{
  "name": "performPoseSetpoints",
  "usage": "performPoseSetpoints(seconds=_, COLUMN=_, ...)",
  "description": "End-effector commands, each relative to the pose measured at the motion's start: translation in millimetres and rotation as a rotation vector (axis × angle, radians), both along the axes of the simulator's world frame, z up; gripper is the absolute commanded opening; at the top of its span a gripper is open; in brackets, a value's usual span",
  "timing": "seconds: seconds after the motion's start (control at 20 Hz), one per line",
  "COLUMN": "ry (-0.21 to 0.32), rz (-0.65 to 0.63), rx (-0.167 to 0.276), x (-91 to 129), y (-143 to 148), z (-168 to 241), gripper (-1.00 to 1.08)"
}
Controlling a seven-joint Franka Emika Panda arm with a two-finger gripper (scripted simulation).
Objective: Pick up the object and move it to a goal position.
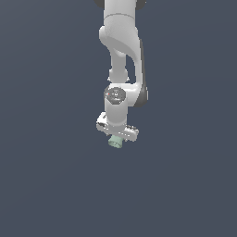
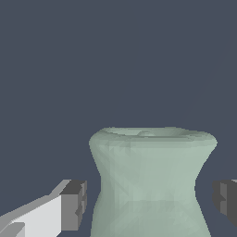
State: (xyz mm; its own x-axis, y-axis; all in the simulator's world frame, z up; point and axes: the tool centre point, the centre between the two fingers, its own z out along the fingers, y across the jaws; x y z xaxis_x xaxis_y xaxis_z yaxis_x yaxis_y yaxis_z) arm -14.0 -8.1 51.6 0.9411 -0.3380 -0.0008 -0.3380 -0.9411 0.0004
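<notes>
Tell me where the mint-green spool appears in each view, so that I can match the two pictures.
Exterior view: the mint-green spool is small, near the picture's centre, just under the white hand.
Wrist view: the spool is large, between the two dark finger pads, with a visible gap on each side.
Shared landmark: the hand around the spool.

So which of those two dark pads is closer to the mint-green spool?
The dark pad on the white finger; its gap to the pale mint-green spool looks slightly narrower than the other pad's.
</notes>
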Motion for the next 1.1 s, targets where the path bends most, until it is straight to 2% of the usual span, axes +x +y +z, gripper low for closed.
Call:
performPoseSetpoints(seconds=0.0, ry=-0.001, rz=-0.001, rx=0.0, x=0.2, y=-0.2, z=-8.5, gripper=1.0)
performPoseSetpoints(seconds=0.2, ry=-0.001, rz=-0.001, rx=0.0, x=1.1, y=0.0, z=-12.5, gripper=1.0)
performPoseSetpoints(seconds=0.25, ry=-0.001, rz=-0.001, rx=0.0, x=1.1, y=0.0, z=-12.5, gripper=-1.0)
performPoseSetpoints(seconds=1.05, ry=-0.001, rz=0.0, rx=0.0, x=-4.5, y=-3.5, z=-7.3, gripper=-1.0)
